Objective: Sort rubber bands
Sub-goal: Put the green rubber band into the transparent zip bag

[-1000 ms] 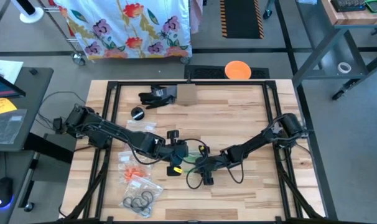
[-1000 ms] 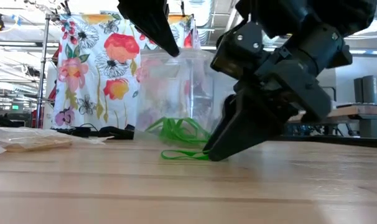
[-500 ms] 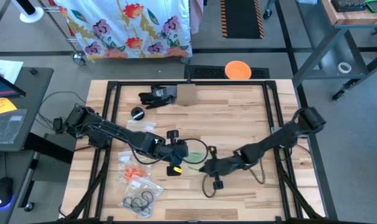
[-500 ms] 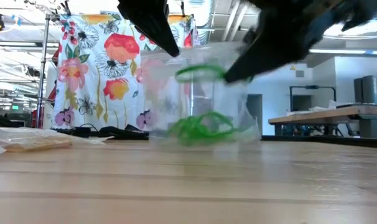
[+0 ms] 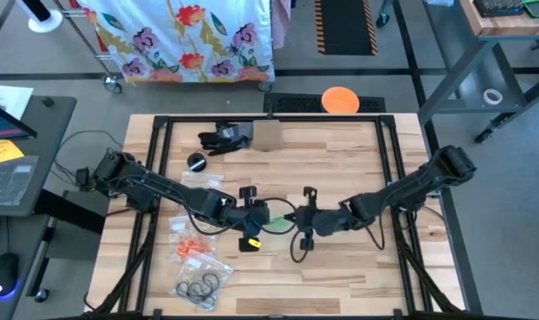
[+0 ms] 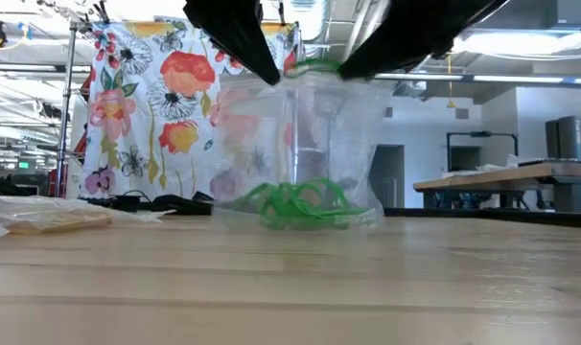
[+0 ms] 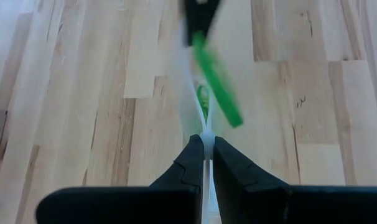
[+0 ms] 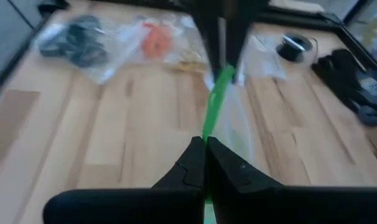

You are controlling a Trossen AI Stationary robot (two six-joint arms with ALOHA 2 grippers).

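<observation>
A clear plastic bag (image 6: 300, 144) stands on the table, its bottom resting on the wood with several green rubber bands (image 6: 295, 203) inside. My left gripper (image 5: 266, 216) is shut on the bag's top edge and holds it up. My right gripper (image 5: 293, 220), coming from the right, is shut on one green rubber band (image 8: 218, 87) and hangs level with the bag's top (image 6: 314, 65), close to the left fingers (image 8: 223, 25). In the left wrist view the band (image 7: 216, 93) stretches from the right fingertips toward the bag. My left gripper pinches the bag's upper edge (image 7: 205, 138) between its two fingers, slanting down from the table's left. The bag hangs below them with its bottom (image 6: 300, 218) on the table. My right gripper pinches one end of the green band (image 8: 206, 138) between its fingertips, slanting down from the table's right. The band is lifted clear of the table and reaches forward from the fingers toward the bag's top.
Near the left front lie more clear bags, one with orange bands (image 5: 191, 247) and one with black bands (image 5: 201, 286). A black cable (image 5: 298, 252) hangs in loops from my right arm. A cardboard box (image 5: 266, 135) and dark objects (image 5: 223, 138) sit at the far edge.
My right gripper has taken a green band that lay on the table in front of the bag, risen with it and tipped toward level, ending beside the bag's top next to my left gripper. The band has come clear off the wood. The bag's walls have shifted a little.
</observation>
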